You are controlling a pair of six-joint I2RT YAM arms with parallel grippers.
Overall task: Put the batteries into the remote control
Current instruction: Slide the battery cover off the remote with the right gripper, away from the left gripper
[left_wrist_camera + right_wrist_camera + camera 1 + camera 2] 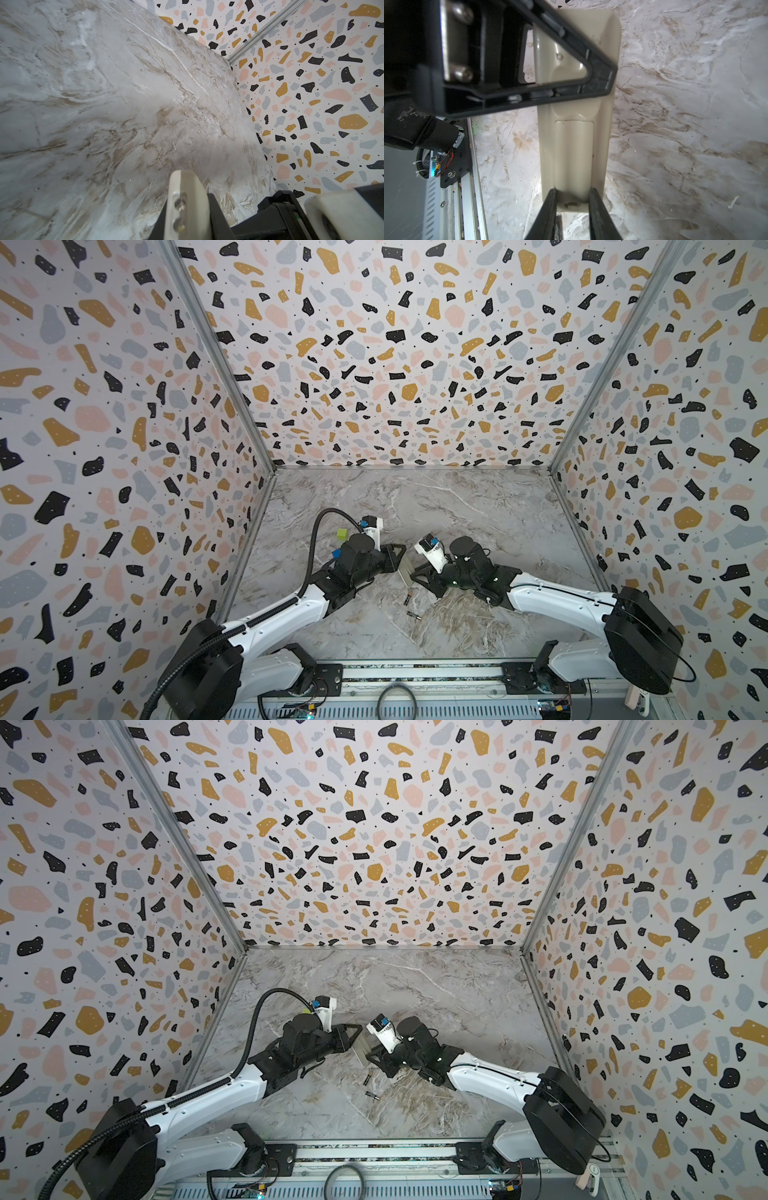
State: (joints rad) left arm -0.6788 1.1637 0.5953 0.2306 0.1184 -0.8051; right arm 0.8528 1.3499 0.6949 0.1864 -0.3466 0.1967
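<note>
Both top views show the batteries nearest the robot base, lying loose and apart from each other on the marble tabletop, neither one loaded. Just beyond them the remote control sits between the two grippers, foreshortened and evidently tipped up. Whether any part of it rests on the tabletop cannot be told. In the right wrist view its beige back faces the camera with the battery cover closed. The right gripper has its fingers slightly apart, flanking the latch end of the cover; whether they bear on it is not visible. The left gripper lays one black jaw across the back near the opposite end. The opposing jaw is hidden, and the grip is judged closed on the remote control. Hazards: a hold at one end gives leverage, so force at the latch may twist the remote control out of the left gripper. Fingertips may skid off the smooth cover without releasing it. A dropped remote control would land close to the batteries, which are round and likely to roll. The green cube, farther back beside the left arm, is unlikely to interfere.
</note>
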